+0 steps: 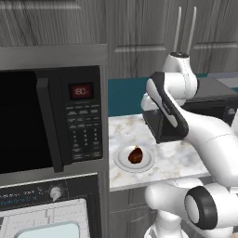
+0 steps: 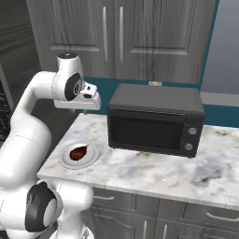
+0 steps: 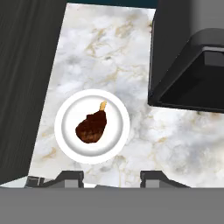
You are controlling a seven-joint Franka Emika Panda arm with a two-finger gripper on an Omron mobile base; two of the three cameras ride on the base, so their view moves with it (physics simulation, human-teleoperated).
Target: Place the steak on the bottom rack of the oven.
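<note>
The steak (image 3: pixel 91 127), a small dark reddish-brown lump with a pale bone tip, lies on a round white plate (image 3: pixel 70 141) on the marble counter. The base views show the steak (image 1: pixel 135 155) (image 2: pixel 78 152) on that plate near the counter's left end. My gripper (image 3: pixel 111 177) hangs well above the counter, looking down, open with nothing between its fingertips (image 3: pixel 71 176). In the right base view the gripper (image 2: pixel 87 108) is above and behind the plate. The oven (image 1: pixel 46 211), with a dark control strip, silver knob (image 1: pixel 56 192) and light-blue window, sits low at the left with its door open.
A big black microwave (image 1: pixel 28 121) with a keypad and red display is built in above the oven. A small black box oven (image 2: pixel 154 123) stands on the counter right of the plate. Grey cabinets (image 2: pixel 116 37) hang above. The counter's front edge (image 2: pixel 140 191) runs below.
</note>
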